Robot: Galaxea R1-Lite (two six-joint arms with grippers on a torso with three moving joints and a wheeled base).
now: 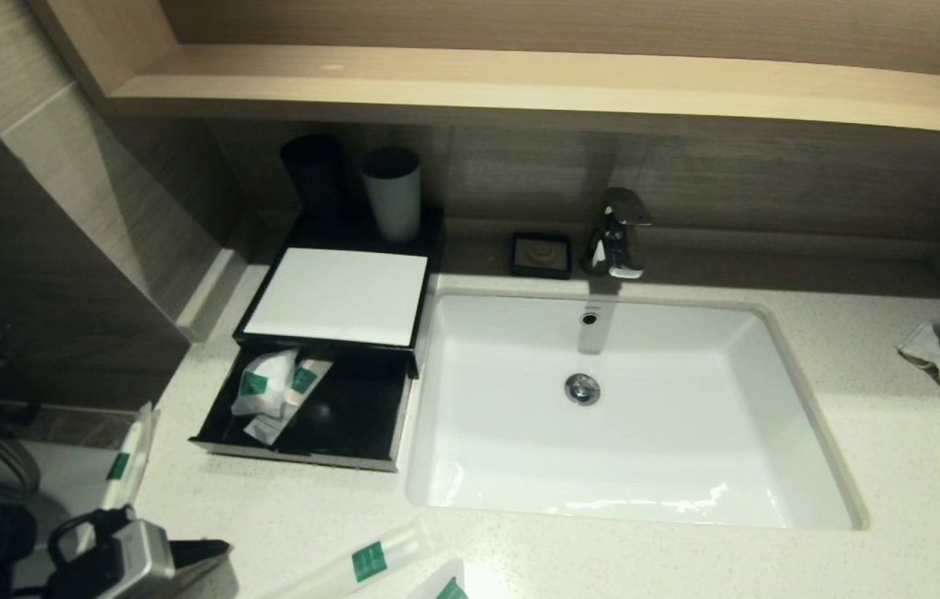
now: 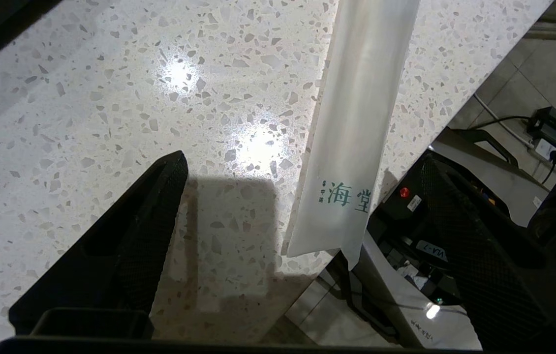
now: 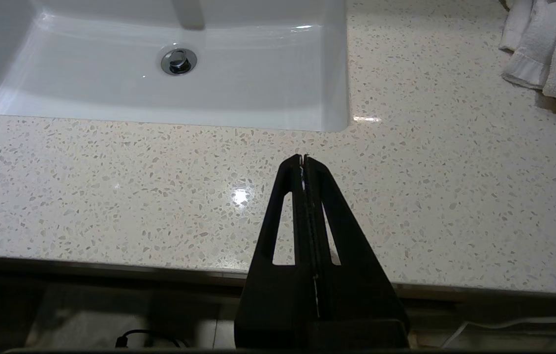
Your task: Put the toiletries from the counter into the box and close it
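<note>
left pincer [image 2: 302, 231] open, straddling long whitish translucent plastic packet [image 2: 356, 128] overhanging speckled stone worktop [image 2: 110, 98] edge | right pincer [image 3: 303, 162] closed, parked

Box [image 1: 343, 296] drawer open, 2 packets [image 1: 274, 391] inside.

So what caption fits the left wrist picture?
Open left gripper fingers straddle a long whitish plastic packet overhanging the speckled white stone counter edge.

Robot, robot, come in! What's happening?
Left gripper jaws open over a long packet at counter edge. Right gripper shut, parked. Drawer open, nothing blocking.
</note>
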